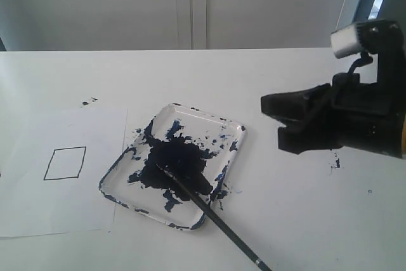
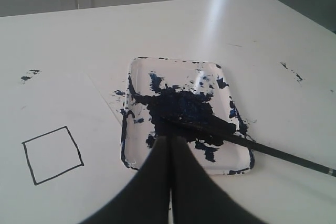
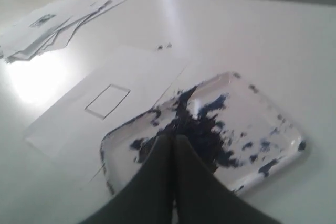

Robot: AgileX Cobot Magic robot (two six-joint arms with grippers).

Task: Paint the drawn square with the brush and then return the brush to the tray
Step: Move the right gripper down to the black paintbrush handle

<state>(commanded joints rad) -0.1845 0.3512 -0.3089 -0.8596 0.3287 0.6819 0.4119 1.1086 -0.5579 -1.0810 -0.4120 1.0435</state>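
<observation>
— The brush is picked out first in the exterior view. Its dark tip is laid in the paint blot inside the tray, and its handle is carried out over the near rim onto the counter.

— And the drawn square?

— It is seen blank, on the paper sheet just beside the tray. The right gripper is held above the counter, apart from the tray. How its jaws stand cannot be settled from this angle.

— Left wrist view, then.

— The left gripper is shown with its jaws pressed together and nothing between them, pointed at the tray. The brush is seen crossing the rim. The square is outlined only.

— Right wrist view?

— Here the right gripper is settled: jaws closed on each other, empty, over the tray. The brush cannot be made out in this view. The square is unpainted, and a loose pile of papers is caught farther off.

— How is the brush expected to handle?

— It is judged light, thin and stiff, and likely to roll or slip between flat jaws. The tip is loaded with wet paint, so hold is best taken on the bare handle just outside the rim, where it seems lifted off the counter.

— The count?

— One brush, one tray, one square and one sheet under it are counted, plus two grippers. The papers in the pile cannot be counted.
</observation>
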